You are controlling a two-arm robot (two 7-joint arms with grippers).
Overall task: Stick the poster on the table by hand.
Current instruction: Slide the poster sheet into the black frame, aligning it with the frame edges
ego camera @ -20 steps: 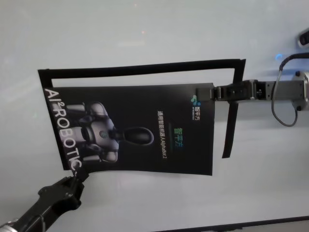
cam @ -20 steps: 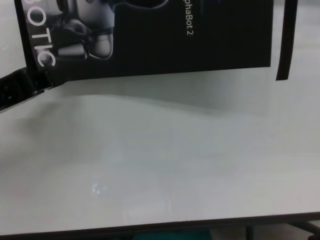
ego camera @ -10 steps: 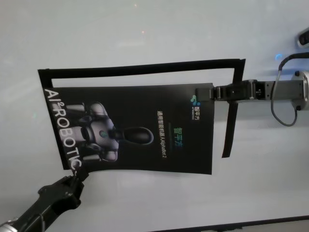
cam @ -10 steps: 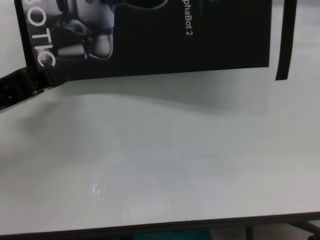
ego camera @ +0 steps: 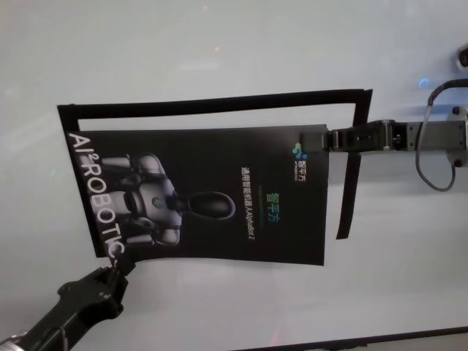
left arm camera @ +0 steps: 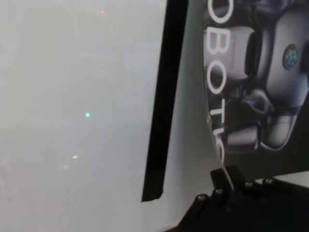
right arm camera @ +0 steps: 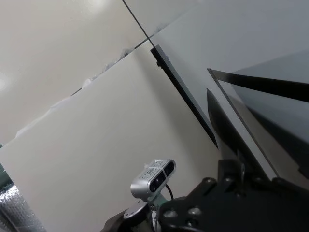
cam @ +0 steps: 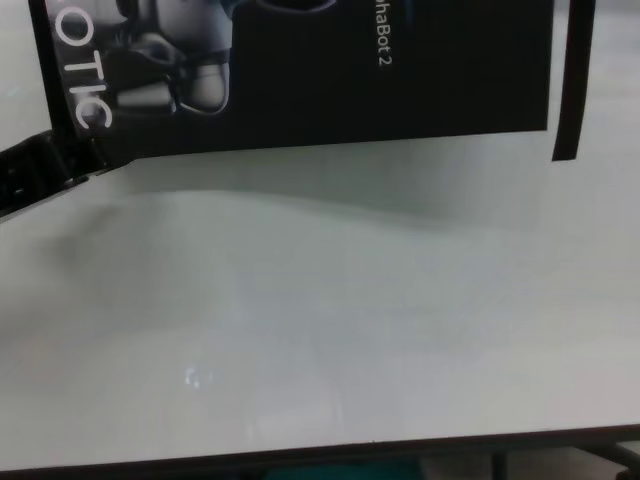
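The poster [ego camera: 212, 194], black with a silver robot picture and white lettering, hangs slightly bowed just above the white table [ego camera: 219, 44]. My left gripper [ego camera: 121, 267] is shut on its near left corner. My right gripper [ego camera: 327, 139] is shut on its far right corner. In the chest view the poster's [cam: 300, 70] near edge casts a shadow, with the left gripper [cam: 80, 160] at its corner. The left wrist view shows the left gripper [left arm camera: 226, 180] pinching the poster [left arm camera: 270, 87]. In the right wrist view the poster [right arm camera: 251, 140] shows edge-on in the right gripper [right arm camera: 236, 166].
A narrow black strip [ego camera: 219, 104] lies on the table along the poster's far side, and another [ego camera: 349, 190] runs down its right side. The table's dark front edge [ego camera: 365, 342] is near. A silver camera on a stand [right arm camera: 154, 179] shows in the right wrist view.
The poster and my right gripper have shifted slightly to the right. The left gripper keeps its hold at the same corner.
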